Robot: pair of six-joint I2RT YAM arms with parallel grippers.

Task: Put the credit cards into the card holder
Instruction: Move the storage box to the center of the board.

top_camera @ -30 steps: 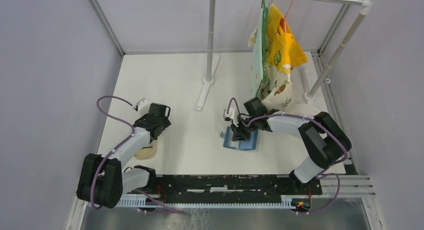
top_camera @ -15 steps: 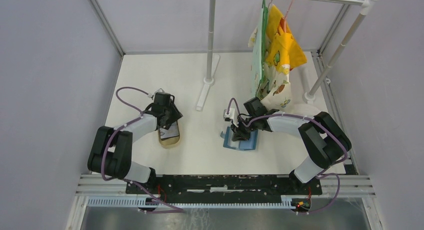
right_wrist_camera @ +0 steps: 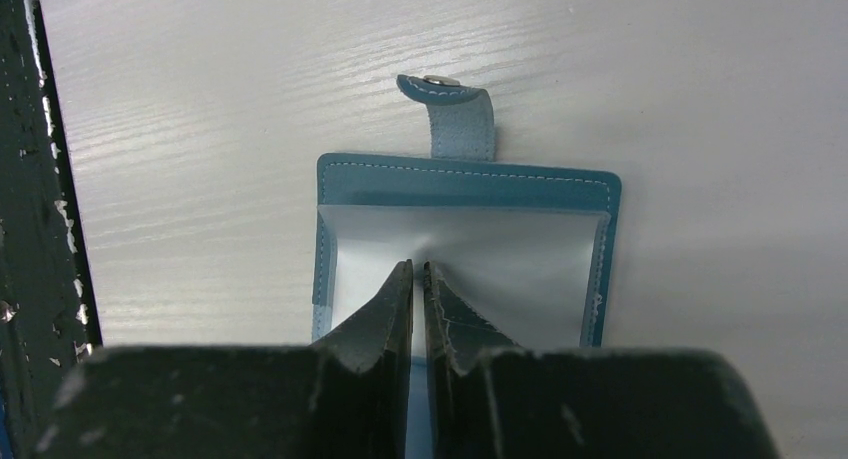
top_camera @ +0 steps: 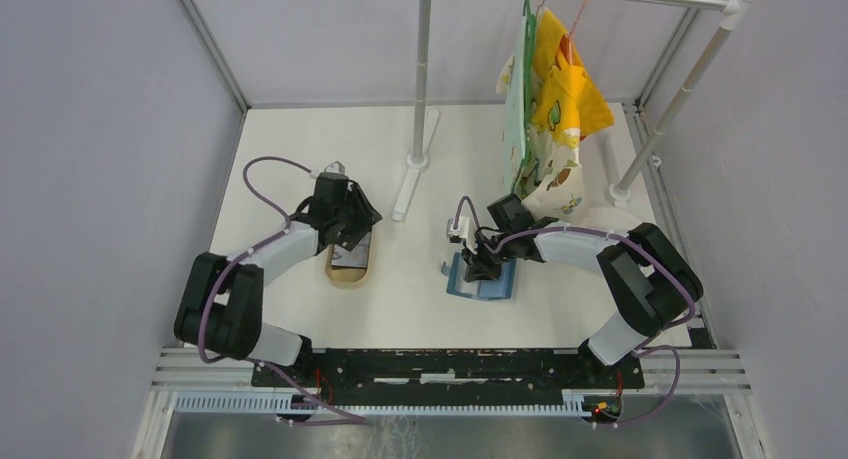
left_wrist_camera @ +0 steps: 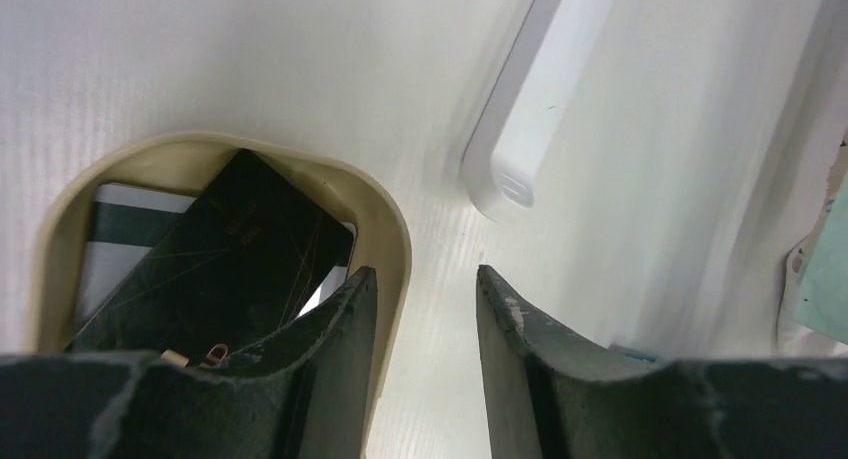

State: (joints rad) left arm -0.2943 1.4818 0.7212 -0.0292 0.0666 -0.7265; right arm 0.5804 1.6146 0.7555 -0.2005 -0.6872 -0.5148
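The credit cards lie stacked in a tan oval tray [top_camera: 340,279]. In the left wrist view a black card [left_wrist_camera: 220,269] covers a pale green-striped card [left_wrist_camera: 115,219]. My left gripper [top_camera: 352,237] is open at the tray's far end. In the left wrist view it [left_wrist_camera: 425,274] has one finger over the tray's rim [left_wrist_camera: 385,229] and the other finger outside it. The teal-blue card holder [top_camera: 497,284] lies open at mid-table. My right gripper [top_camera: 478,269] is shut on its pale inner pocket [right_wrist_camera: 500,259]. The snap strap [right_wrist_camera: 455,114] points left.
A clothes rack stands behind, and its white foot [top_camera: 413,179] lies just right of the tray. The foot also shows in the left wrist view [left_wrist_camera: 530,129]. Yellow and patterned cloths [top_camera: 548,99] hang above the right arm. A second rack post [top_camera: 625,189] stands at the far right.
My left arm has swung from the near left toward the middle and further away. The tan tray with the cards now lies further right. The right arm has not moved.
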